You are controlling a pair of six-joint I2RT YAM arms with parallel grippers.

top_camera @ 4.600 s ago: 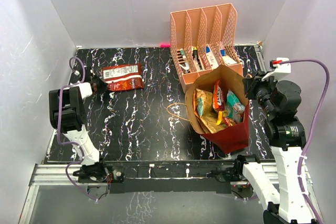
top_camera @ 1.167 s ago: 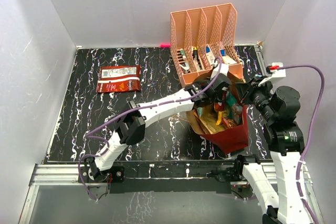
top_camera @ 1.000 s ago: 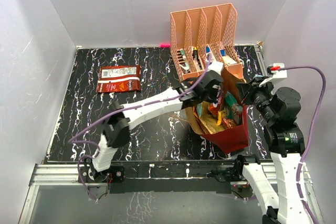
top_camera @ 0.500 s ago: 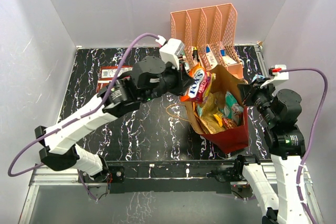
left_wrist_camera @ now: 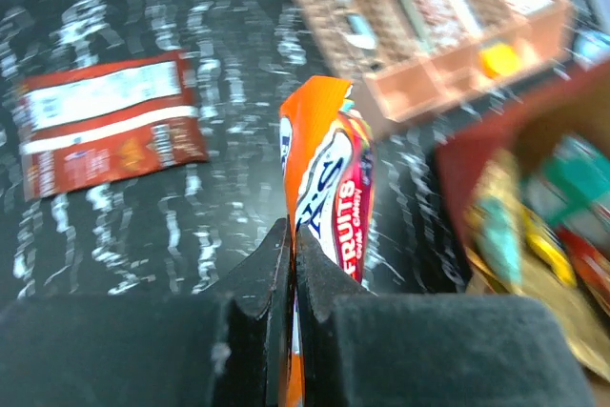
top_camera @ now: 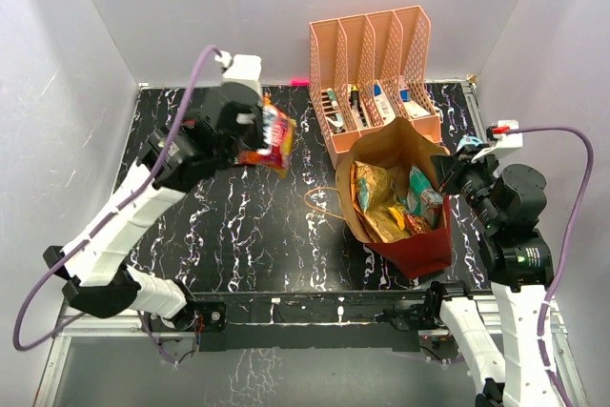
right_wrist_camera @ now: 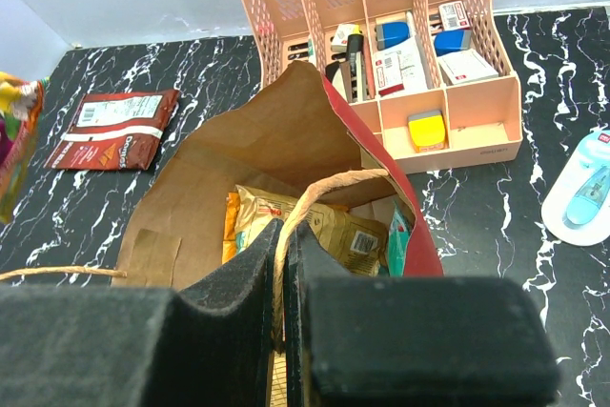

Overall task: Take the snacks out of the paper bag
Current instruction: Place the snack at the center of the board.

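Observation:
My left gripper (top_camera: 255, 136) is shut on an orange-and-red fruit candy packet (top_camera: 274, 140), which hangs above the table left of the paper bag. In the left wrist view the packet (left_wrist_camera: 329, 178) sticks out from between my closed fingertips (left_wrist_camera: 293, 235). The dark red paper bag (top_camera: 417, 245) stands open at the right, showing gold, orange and teal snacks (top_camera: 389, 199) inside. My right gripper (right_wrist_camera: 286, 235) is shut on the bag's twine handle (right_wrist_camera: 329, 188), above a gold packet (right_wrist_camera: 334, 226). A red-brown snack packet (right_wrist_camera: 114, 129) lies flat at the back left of the table.
A peach mesh organizer (top_camera: 372, 64) with pens and small items stands just behind the bag. A light-blue tag-like object (right_wrist_camera: 583, 188) lies right of the bag. The bag's other twine handle (top_camera: 319, 202) droops onto the table at the bag's left side.
My left arm has lifted the orange candy packet out of the bag and carried it left and back over the table. The right gripper has kept hold of the handle.

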